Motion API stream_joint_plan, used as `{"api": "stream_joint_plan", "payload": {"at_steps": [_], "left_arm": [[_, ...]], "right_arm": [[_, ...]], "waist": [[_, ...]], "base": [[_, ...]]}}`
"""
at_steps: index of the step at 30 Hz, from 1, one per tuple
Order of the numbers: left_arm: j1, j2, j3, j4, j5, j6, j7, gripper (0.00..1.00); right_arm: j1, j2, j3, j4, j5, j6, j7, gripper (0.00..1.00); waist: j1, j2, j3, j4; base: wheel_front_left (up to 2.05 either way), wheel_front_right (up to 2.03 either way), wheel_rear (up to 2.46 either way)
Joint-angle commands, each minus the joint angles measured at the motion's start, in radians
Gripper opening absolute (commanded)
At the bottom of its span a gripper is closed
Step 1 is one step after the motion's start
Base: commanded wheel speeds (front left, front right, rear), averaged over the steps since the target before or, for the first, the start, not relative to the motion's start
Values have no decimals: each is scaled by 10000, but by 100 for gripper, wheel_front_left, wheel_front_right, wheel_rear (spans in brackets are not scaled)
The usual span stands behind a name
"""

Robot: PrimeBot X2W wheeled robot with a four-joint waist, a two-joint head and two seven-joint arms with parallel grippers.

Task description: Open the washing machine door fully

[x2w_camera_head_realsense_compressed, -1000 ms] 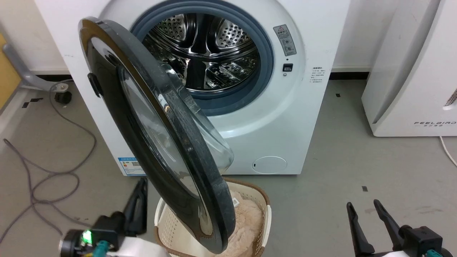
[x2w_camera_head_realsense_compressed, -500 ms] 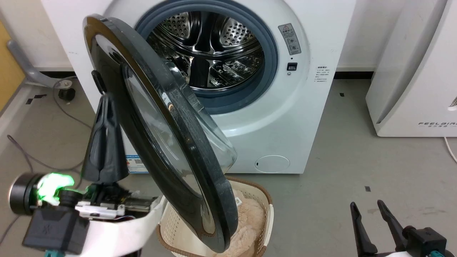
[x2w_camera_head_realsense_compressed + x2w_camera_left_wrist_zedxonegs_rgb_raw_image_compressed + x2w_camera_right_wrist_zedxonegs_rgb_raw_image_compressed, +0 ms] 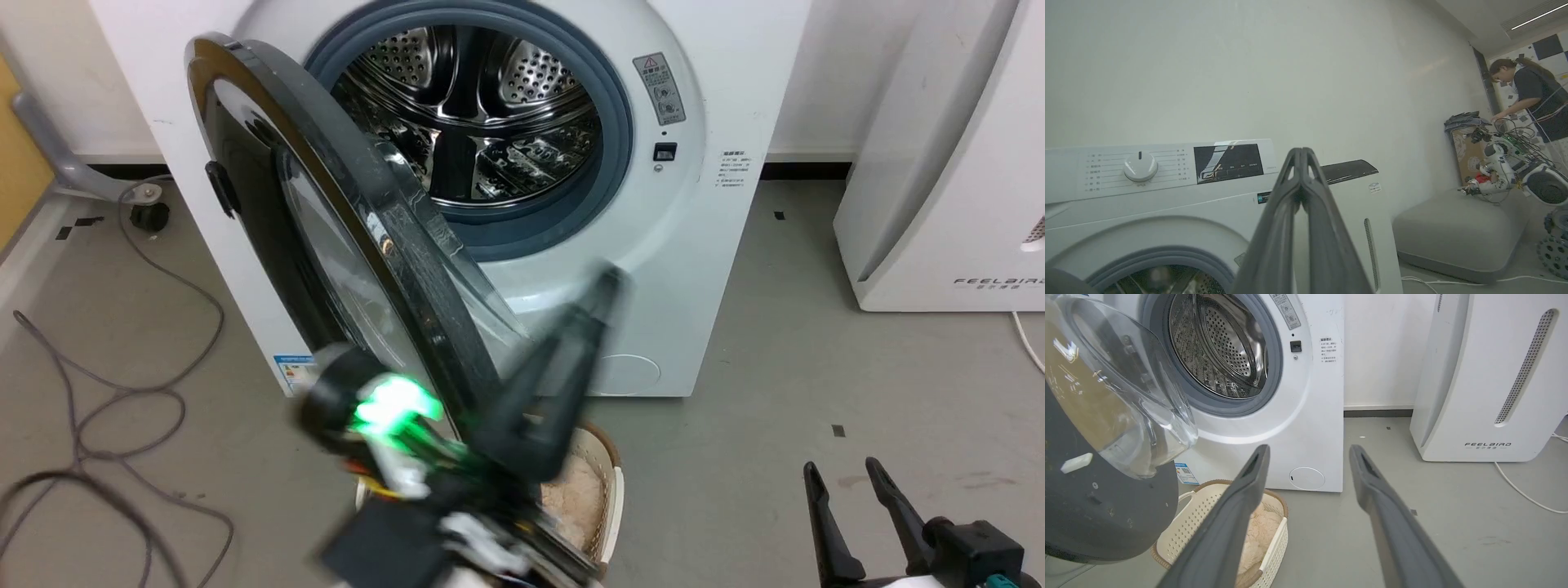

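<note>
Door (image 3: 343, 245) stands half open; left end effector (image 3: 1300, 153), fingers together, beside its inner face, should push it wider; right end effector (image 3: 841, 472) rests with fingers apart.

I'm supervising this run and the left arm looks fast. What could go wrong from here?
1. The left gripper, shut and motion-blurred, shows right beside the door's glass bowl in the head view; a fast sweep may strike glass instead of pushing the rim.
2. The basket stands below the door's lower edge, so the arm could knock it.
3. The door is only part open; a glancing push might leave it so.
</note>
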Motion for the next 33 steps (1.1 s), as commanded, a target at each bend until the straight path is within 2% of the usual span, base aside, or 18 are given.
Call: {"api": "stream_joint_plan", "payload": {"at_steps": [1,5,12,24,33], "left_arm": [[148,-45,-347,281,-139,-115,257,0],[729,-46,-1177,1286,-504,-265,1158,0],[1609,124,-1508,2993,-682,64,2192,0],[1460,97,-595,4571,-680,981,1566,0],[1836,121,-283,4603,-867,1442,1360,0]], "right_arm": [[-49,39,1,14,-21,8,-49,100],[-62,39,45,39,-9,8,-49,100],[-97,39,57,117,18,8,-44,100],[-136,39,106,207,34,8,-9,100],[-26,39,48,195,66,8,12,100]], "waist": [[0,0,-6,-17],[0,0,22,-68],[0,0,76,-137],[0,0,97,-244],[0,0,103,-188]], "base": [[0,0,0],[0,0,0],[0,0,0],[0,0,0],[0,0,0]]}}
